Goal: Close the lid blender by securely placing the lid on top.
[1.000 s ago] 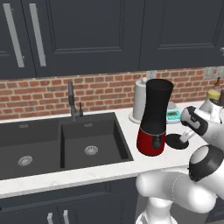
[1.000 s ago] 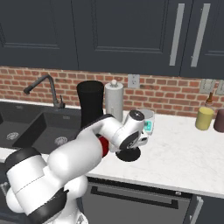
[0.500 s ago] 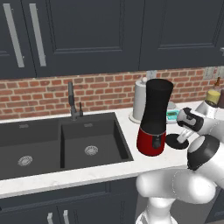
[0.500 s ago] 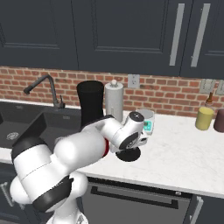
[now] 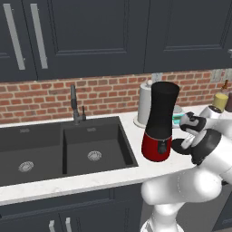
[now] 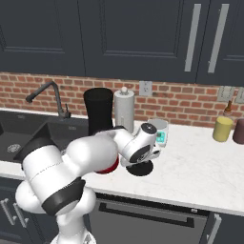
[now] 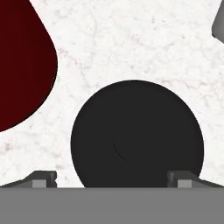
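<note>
gripper point(image 7: 112, 177) spread wide, empty, right above the lid point(image 7: 137, 133) | lid flat on counter point(image 7: 131, 39), off-centre toward right finger | blender point(image 5: 159, 121) just beside

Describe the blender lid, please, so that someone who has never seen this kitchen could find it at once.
Start at the double sink and go right along the white marble counter to the red-based blender. Just right of its base, below the gripper, lies the lid: a flat, round, plain black disc. The paper-towel roll and the scale behind are pale and taller.
</note>
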You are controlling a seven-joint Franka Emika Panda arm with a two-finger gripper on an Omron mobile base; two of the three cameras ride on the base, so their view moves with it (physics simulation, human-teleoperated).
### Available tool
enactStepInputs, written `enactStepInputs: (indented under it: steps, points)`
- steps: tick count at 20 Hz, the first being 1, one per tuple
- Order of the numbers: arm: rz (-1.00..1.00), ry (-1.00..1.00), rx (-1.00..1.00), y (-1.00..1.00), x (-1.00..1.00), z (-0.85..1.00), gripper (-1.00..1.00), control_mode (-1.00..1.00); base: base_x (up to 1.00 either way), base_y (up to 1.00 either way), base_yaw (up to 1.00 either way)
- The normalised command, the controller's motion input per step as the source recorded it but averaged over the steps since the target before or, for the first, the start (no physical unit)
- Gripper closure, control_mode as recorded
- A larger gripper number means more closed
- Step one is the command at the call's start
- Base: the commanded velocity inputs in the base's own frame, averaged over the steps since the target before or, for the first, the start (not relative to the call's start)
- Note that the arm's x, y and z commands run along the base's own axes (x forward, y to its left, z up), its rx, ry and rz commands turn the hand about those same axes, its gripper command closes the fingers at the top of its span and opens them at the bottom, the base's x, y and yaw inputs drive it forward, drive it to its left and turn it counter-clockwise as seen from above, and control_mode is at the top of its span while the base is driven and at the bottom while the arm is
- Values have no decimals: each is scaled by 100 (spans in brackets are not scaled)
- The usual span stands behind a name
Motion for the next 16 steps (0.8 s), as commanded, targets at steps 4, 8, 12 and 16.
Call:
enactStepInputs:
  steps: [4,8,12,16]
  points:
    - [3,0,0,-1,14,-17,-100,-100,0,0,0]
    - [3,0,0,-2,13,-18,-100,-100,0,0,0]
    - [3,0,0,-5,12,-18,-100,-100,0,0,0]
    - [4,0,0,-7,10,-19,-100,-100,0,0,0]
